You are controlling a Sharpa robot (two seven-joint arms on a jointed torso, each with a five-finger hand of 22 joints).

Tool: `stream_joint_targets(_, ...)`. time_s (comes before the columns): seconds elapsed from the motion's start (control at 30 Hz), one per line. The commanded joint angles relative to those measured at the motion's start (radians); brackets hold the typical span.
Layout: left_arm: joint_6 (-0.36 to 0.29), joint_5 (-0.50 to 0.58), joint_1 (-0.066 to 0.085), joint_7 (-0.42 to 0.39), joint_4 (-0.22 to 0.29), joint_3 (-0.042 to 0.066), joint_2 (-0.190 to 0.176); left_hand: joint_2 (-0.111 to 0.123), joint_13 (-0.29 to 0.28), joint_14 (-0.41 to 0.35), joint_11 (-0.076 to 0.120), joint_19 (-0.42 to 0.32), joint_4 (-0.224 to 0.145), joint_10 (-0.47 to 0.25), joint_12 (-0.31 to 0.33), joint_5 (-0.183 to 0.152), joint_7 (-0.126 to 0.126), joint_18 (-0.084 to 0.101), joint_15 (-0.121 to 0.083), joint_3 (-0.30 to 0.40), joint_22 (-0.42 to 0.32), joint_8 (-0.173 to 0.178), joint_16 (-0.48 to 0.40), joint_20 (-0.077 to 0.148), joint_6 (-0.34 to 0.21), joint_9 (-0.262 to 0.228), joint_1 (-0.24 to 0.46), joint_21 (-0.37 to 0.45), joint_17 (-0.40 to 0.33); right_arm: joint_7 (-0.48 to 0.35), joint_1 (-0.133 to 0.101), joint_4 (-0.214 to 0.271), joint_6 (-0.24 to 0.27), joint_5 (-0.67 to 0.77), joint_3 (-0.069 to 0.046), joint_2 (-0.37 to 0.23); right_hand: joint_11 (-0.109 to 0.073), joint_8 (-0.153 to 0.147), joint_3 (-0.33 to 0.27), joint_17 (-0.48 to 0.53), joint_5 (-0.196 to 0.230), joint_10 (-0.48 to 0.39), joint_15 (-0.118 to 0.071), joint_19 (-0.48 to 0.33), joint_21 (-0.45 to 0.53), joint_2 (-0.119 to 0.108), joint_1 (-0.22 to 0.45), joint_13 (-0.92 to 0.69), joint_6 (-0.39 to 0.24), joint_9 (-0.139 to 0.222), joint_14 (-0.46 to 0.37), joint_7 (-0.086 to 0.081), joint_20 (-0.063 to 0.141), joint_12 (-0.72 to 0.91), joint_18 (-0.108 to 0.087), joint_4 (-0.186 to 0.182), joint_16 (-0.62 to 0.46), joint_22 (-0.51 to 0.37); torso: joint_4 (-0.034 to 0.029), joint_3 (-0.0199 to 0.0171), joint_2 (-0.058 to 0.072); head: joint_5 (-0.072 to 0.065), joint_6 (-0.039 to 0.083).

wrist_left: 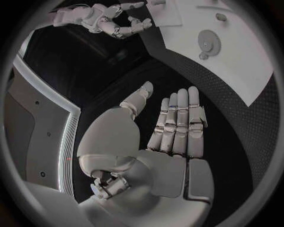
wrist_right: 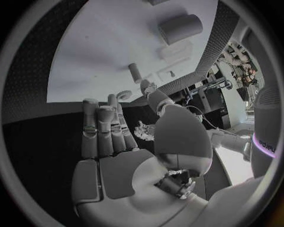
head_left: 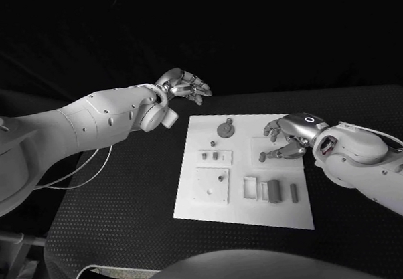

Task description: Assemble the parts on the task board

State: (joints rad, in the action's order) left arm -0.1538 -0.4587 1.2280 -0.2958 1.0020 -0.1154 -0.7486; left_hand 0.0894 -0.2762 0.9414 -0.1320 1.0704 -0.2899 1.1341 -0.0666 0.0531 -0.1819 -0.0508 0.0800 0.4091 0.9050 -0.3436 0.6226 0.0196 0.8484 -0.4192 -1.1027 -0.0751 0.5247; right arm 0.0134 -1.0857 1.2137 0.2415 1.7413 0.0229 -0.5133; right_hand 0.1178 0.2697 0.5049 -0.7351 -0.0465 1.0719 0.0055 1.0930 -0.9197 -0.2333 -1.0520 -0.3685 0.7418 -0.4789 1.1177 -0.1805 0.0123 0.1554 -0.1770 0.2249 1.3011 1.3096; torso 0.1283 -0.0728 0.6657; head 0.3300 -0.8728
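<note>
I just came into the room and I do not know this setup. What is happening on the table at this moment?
A two-armed robot is working on a white task board lying on a black table, with small grey parts spread over it. The right hand is down over the board's far right area, fingers curled beside a small part; whether it grips anything I cannot tell. The left hand is raised off beyond the board's far left corner, open and holding nothing.
</note>
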Motion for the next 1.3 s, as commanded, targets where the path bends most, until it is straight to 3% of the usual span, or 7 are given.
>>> stream_joint_targets(0.03, 0.014, -0.001, 0.0, -0.013, 0.0, 0.001, 0.003, -0.001, 0.001, 0.008, -0.003, 0.006, 0.0, -0.006, -0.003, -0.004, 0.002, -0.016, -0.001, -0.004, -0.002, -0.005, -0.005, -0.001, -0.007, 0.002, -0.006, 0.005, 0.002, -0.002, 0.005, -0.009, -0.04, 0.042, 0.007, 0.012, 0.002, -0.004, -0.001, -0.002, -0.002, -0.013, 0.001, -0.007, 0.006, -0.009, -0.001, 0.002, -0.008, 0.0, -0.011, 0.011, 0.0, -0.008, -0.085, -0.007, -0.002, 0.01, -0.0041, 0.0043, 0.001, -0.005, 0.0)
stream_joint_targets(0.33, 0.016, -0.001, 0.0, -0.013, -0.002, 0.001, 0.004, -0.001, 0.002, 0.008, -0.003, 0.006, 0.0, -0.006, -0.003, -0.004, 0.002, -0.016, 0.0, -0.004, -0.002, -0.006, -0.006, -0.001, -0.007, 0.002, -0.006, 0.005, 0.002, -0.001, 0.021, -0.026, -0.088, 0.048, 0.026, 0.033, 0.01, 0.003, -0.003, -0.003, -0.002, -0.031, 0.009, -0.013, 0.008, -0.001, -0.006, 0.006, -0.01, -0.004, -0.019, 0.016, -0.003, -0.018, -0.085, -0.011, 0.001, 0.011, -0.004, 0.0077, 0.001, -0.004, 0.0)
stream_joint_targets(0.67, 0.016, -0.001, 0.0, -0.012, -0.001, 0.001, 0.005, -0.002, 0.002, 0.008, -0.003, 0.006, 0.0, -0.006, -0.003, -0.004, 0.002, -0.016, 0.0, -0.004, -0.002, -0.006, -0.007, -0.001, -0.007, 0.002, -0.005, 0.004, 0.003, -0.011, 0.027, -0.039, -0.06, 0.048, 0.042, 0.048, 0.008, 0.022, -0.011, -0.003, -0.002, -0.023, 0.007, -0.012, 0.005, 0.03, -0.019, 0.007, 0.014, -0.012, -0.018, 0.016, -0.002, -0.015, -0.085, 0.001, 0.007, 0.014, -0.0036, 0.0073, 0.001, -0.005, 0.0)
stream_joint_targets(0.7, 0.016, -0.001, 0.0, -0.013, -0.001, 0.001, 0.005, -0.002, 0.002, 0.008, -0.003, 0.006, 0.0, -0.006, -0.003, -0.004, 0.002, -0.016, 0.0, -0.005, -0.002, -0.006, -0.007, -0.001, -0.007, 0.002, -0.005, 0.004, 0.003, -0.011, 0.027, -0.04, -0.057, 0.048, 0.043, 0.05, 0.002, 0.037, -0.002, -0.004, -0.003, -0.008, 0.003, -0.008, 0.002, 0.062, -0.036, 0.003, 0.04, -0.019, -0.013, 0.01, 0.0, -0.006, -0.085, 0.007, 0.01, 0.015, -0.0038, 0.0073, 0.001, -0.005, 0.0)
stream_joint_targets(0.83, 0.017, -0.001, 0.0, -0.012, -0.001, 0.001, 0.005, -0.002, 0.002, 0.008, -0.003, 0.006, 0.0, -0.006, -0.003, -0.004, 0.001, -0.016, 0.0, -0.005, -0.002, -0.006, -0.007, -0.001, -0.007, 0.002, -0.005, 0.004, 0.004, -0.012, 0.028, -0.046, -0.048, 0.048, 0.045, 0.055, -0.007, 0.055, 0.005, -0.002, -0.002, 0.011, -0.006, 0.0, -0.005, 0.117, -0.061, 0.0, 0.074, -0.026, -0.002, 0.005, 0.003, 0.003, -0.085, 0.027, 0.013, 0.016, -0.0047, 0.0069, 0.001, -0.004, 0.0)
stream_joint_targets(1.2, 0.018, -0.001, 0.0, -0.012, -0.002, 0.001, 0.005, -0.003, 0.003, 0.009, -0.003, 0.006, 0.001, -0.006, -0.003, -0.004, 0.001, -0.016, 0.0, -0.005, -0.003, -0.006, -0.008, -0.001, -0.007, 0.002, -0.004, 0.004, 0.004, -0.016, 0.031, -0.044, -0.032, 0.053, 0.046, 0.06, -0.02, 0.068, 0.073, 0.004, -0.002, 0.046, -0.019, 0.007, -0.009, 0.176, -0.108, -0.006, 0.11, -0.029, 0.01, 0.011, 0.005, 0.021, -0.085, 0.033, 0.01, 0.015, -0.0027, 0.0065, 0.001, 0.0, 0.0)
stream_joint_targets(1.3, 0.018, -0.001, 0.0, -0.011, -0.002, 0.001, 0.006, -0.003, 0.003, 0.009, -0.003, 0.007, 0.001, -0.006, -0.004, -0.004, 0.001, -0.016, 0.0, -0.005, -0.003, -0.006, -0.008, -0.001, -0.007, 0.002, -0.003, 0.004, 0.005, -0.018, 0.031, -0.042, -0.029, 0.053, 0.046, 0.06, -0.028, 0.07, 0.104, 0.005, -0.002, 0.065, -0.027, 0.012, -0.013, 0.177, -0.111, -0.012, 0.12, -0.028, 0.016, 0.013, 0.003, 0.032, -0.085, 0.024, 0.01, 0.016, -0.0025, 0.0068, 0.0, 0.0, 0.0)
